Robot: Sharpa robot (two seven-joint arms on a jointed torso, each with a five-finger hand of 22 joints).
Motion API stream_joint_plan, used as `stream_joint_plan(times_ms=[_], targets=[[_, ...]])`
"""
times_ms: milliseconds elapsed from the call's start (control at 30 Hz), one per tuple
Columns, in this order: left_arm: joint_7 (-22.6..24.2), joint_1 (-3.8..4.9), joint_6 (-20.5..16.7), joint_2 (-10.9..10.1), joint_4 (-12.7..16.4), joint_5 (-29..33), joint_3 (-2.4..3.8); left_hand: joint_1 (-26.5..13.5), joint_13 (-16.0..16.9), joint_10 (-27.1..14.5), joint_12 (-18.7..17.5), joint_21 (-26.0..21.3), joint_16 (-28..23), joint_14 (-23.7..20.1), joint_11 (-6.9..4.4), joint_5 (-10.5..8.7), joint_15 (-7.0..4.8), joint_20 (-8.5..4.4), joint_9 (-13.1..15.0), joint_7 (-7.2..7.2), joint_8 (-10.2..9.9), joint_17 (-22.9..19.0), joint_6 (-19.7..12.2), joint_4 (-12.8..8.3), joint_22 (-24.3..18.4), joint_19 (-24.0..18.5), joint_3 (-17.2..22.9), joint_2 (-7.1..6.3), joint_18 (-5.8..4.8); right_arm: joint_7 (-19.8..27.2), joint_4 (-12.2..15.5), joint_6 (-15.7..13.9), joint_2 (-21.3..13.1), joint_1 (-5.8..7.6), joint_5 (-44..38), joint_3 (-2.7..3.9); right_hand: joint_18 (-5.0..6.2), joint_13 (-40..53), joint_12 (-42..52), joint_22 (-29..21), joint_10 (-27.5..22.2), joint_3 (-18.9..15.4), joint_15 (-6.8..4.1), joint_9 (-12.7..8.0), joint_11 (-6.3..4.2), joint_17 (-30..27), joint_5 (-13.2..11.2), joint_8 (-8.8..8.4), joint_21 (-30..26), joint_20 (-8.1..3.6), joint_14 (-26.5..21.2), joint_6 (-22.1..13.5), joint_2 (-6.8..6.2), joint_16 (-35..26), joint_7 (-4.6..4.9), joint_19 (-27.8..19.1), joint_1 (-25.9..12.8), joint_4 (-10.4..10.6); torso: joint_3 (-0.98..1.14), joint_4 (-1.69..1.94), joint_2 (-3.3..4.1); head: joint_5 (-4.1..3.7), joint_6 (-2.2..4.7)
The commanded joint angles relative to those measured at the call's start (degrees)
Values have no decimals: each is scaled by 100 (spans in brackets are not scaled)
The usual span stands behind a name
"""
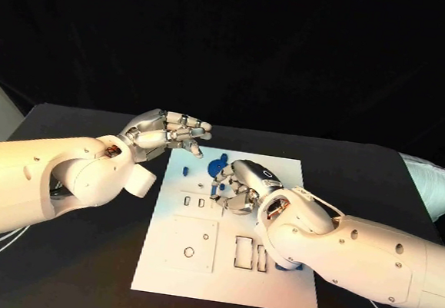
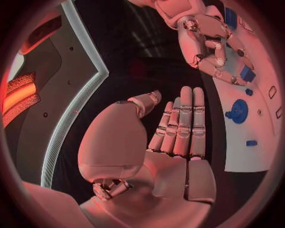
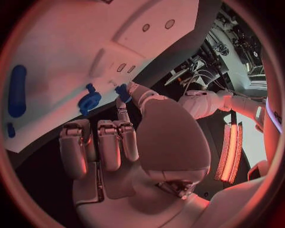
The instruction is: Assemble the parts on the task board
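The white task board (image 1: 167, 270) lies in the middle of the black table. My right hand (image 1: 243, 185) hovers over its far half with fingers curled down, and it pinches a small blue part (image 3: 123, 90) between thumb and a finger just above the board. That same blue part (image 2: 247, 73) sits at the fingertips of the right hand (image 2: 208, 42) in the left wrist view. A round blue part (image 1: 217, 167) stands on the board beside the right hand. My left hand (image 1: 169, 133) is raised off the board's far left corner, holding nothing, its fingers (image 2: 184, 123) straight.
A small blue piece (image 1: 184, 170) lies near the board's far left edge. A long blue piece (image 3: 16, 90) sits on the board farther off. Another blue piece (image 1: 288, 266) shows under my right forearm. Empty slots (image 1: 242, 251) mark the board's near half.
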Motion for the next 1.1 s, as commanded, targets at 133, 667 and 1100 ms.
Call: stream_joint_plan(times_ms=[133,667,1100], targets=[[16,1,117,9,10,79,2,-11,4,-51,-24,40,21,-35,6,-20,7,8,-5,122,0,-5,-39,0,5,-39,-12,23,12,-289,-100,-73,137,-95,-477,-15,-82,1510,23,1509,601,38,-44,80,-44,1509,-11,10,30,-30,597,-12,-8,20,-29,609,-56,3,8,4,13,22,-41],[2,1,130,10,11,57,2,-14,5,-51,-22,49,27,-36,4,-21,6,10,-5,120,1,-7,-41,-1,12,-49,-15,23,14,-375,-270,-63,320,-237,-780,-57,-82,1510,23,1509,601,36,-44,83,-46,1509,-6,18,30,-31,597,-14,-30,20,-31,609,-93,10,6,17,7,50,-115],[-9,1,137,1,17,23,2,-14,5,-53,-21,56,30,-38,4,-22,6,11,-6,119,1,-8,-42,-3,16,-55,-17,22,15,-400,-303,104,348,-295,-800,-74,-82,1510,23,1509,601,29,-46,86,-47,1509,-27,26,30,-33,597,-22,-60,20,-31,609,-139,17,3,10,7,76,-154]])
